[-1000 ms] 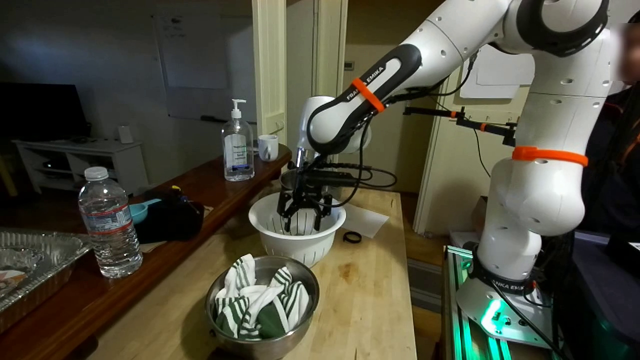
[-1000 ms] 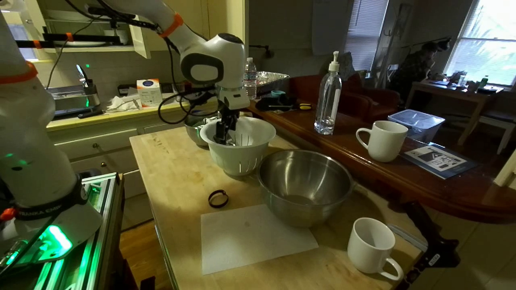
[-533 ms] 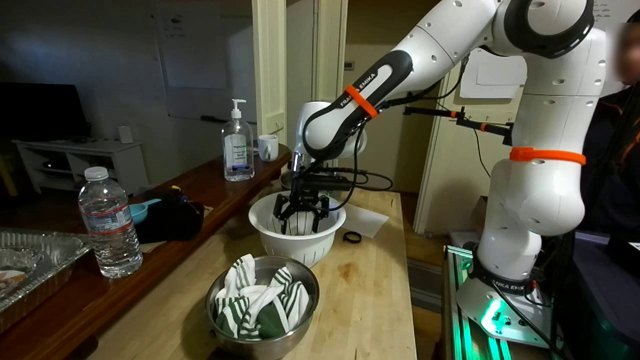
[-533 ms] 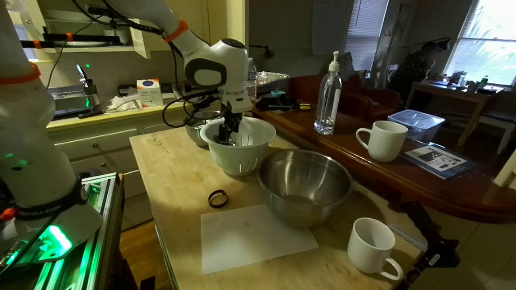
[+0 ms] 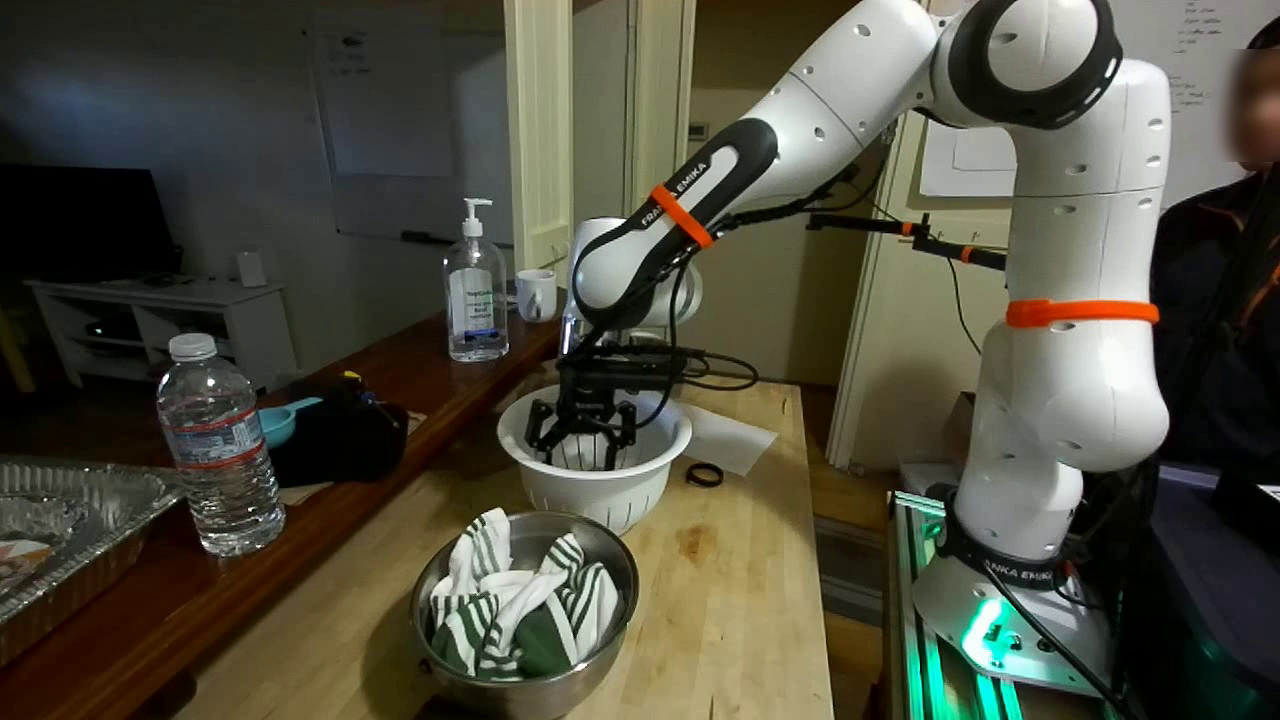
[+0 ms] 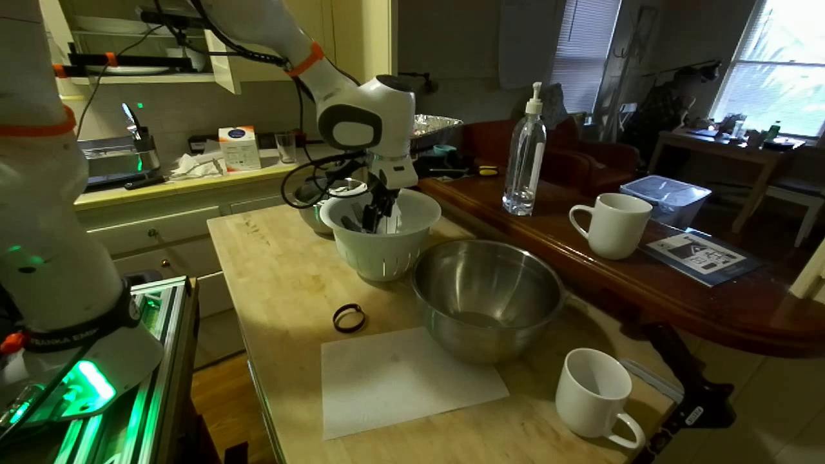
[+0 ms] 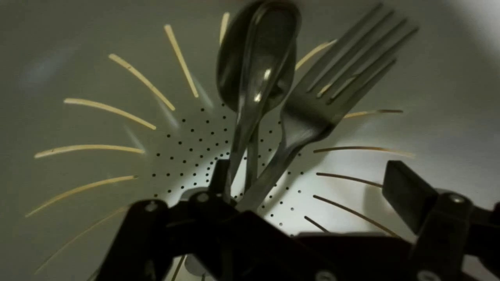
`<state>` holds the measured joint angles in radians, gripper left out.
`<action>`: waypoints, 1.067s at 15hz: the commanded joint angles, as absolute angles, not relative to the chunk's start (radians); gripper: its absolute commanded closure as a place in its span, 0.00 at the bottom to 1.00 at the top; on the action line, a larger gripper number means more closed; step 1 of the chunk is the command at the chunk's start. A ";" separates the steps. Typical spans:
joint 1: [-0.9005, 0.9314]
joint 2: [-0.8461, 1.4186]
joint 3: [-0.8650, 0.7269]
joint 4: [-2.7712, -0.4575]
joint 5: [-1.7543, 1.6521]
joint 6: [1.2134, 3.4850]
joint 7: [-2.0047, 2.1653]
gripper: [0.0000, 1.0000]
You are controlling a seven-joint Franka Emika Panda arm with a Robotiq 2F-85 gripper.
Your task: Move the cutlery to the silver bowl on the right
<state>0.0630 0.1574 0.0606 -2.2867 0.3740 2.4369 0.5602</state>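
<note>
Cutlery (image 7: 304, 121) is in white colander (image 6: 380, 254), lower ends hidden bhnd gripper (image 7: 310, 171); jaws spread, can't tell abt contact. Silver bowl (image 6: 488, 303) sits just beside colander, 2nd steel bowl (image 6: 312, 216) part-hidden bhnd it.

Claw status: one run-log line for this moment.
claw: open, partly inside white colander; cutlery: in colander, ungripped; silver bowl: no cutlery visible

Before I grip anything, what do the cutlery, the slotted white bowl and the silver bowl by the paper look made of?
Cutlery: polished metal, likely stainless steel, from bright glints.
White bowl: probably plastic, smooth and evenly coloured, with thin slots.
Silver bowl: metal, probably steel, fairly shiny, with streaked reflections.
</note>
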 commanded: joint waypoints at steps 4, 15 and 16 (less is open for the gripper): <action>0.075 0.238 0.073 -2.222 0.424 2.311 0.571 0.00; 0.075 0.290 0.054 -2.249 0.437 2.285 0.673 0.65; 0.074 0.289 0.052 -2.249 0.436 2.286 0.676 0.72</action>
